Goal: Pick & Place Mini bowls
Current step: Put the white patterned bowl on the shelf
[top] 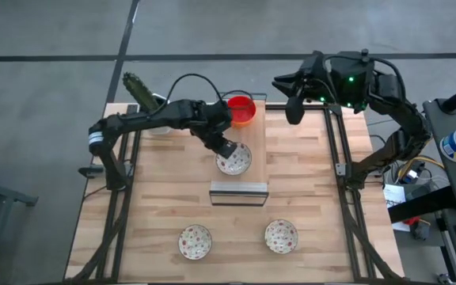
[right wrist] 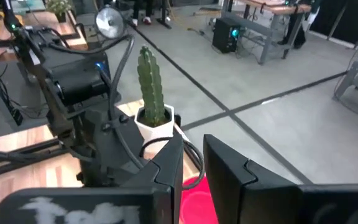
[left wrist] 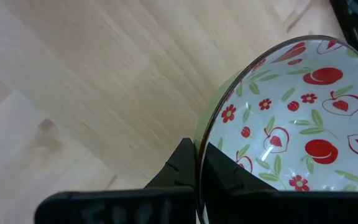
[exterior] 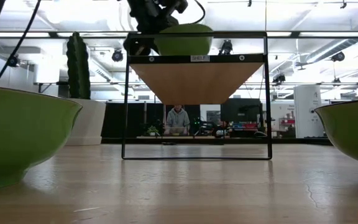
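Note:
My left gripper point(top: 226, 150) is shut on a white mini bowl point(top: 234, 160) with red fruit and flowers inside and a green outside point(exterior: 182, 38). It holds the bowl over the wooden top of a small black-framed shelf point(top: 239, 192). A red mini bowl point(top: 241, 108), with orange at its near side, stands at the shelf's far end. Two more patterned mini bowls point(top: 195, 241) point(top: 281, 236) rest on their bases on the table near its front edge. My right gripper point(top: 294, 111) hangs high at the far right, slightly open and empty. My left gripper pinches the bowl's rim point(left wrist: 205, 146) on the side toward the table's far left. One finger point(left wrist: 235, 180) is inside the bowl and one finger point(left wrist: 180, 169) is outside on the green wall. The fingers slant down from the far left. The bowl's mouth faces up; whether its base touches the shelf top I cannot tell.
A green cactus point(top: 137, 89) in a white pot point(right wrist: 156, 124) stands at the table's far left corner. The shelf's frame point(exterior: 196, 106) stands mid-table on two side legs. Bare wood lies between the shelf and the two near bowls.

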Controlling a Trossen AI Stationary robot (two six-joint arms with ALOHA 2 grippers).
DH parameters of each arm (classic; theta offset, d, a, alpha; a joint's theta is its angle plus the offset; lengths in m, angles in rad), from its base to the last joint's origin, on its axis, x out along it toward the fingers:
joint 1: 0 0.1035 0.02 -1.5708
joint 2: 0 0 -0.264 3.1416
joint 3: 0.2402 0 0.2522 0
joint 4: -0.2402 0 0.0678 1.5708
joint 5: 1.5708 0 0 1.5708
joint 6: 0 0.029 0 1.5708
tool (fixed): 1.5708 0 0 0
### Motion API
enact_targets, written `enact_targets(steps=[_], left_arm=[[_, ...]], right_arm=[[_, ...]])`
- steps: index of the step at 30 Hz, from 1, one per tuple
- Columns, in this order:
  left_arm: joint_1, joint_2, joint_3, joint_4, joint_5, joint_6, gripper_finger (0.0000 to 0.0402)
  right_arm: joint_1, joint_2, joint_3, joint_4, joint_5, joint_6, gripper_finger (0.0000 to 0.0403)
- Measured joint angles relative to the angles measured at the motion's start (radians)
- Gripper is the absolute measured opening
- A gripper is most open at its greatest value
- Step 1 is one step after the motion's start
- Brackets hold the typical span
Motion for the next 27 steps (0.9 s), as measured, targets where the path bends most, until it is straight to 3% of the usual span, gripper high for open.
enact_targets(steps=[12,27], left_arm=[[-0.048,0.01,-0.004,0.005,-0.092,-0.034,0.0003],[-0.046,0.035,-0.004,0.016,-0.058,-0.086,0.0019]], right_arm=[[0.0,0.006,-0.011,-0.031,0.001,0.029,0.0061],[0.002,0.006,-0.017,-0.027,-0.001,0.04,0.0061]])
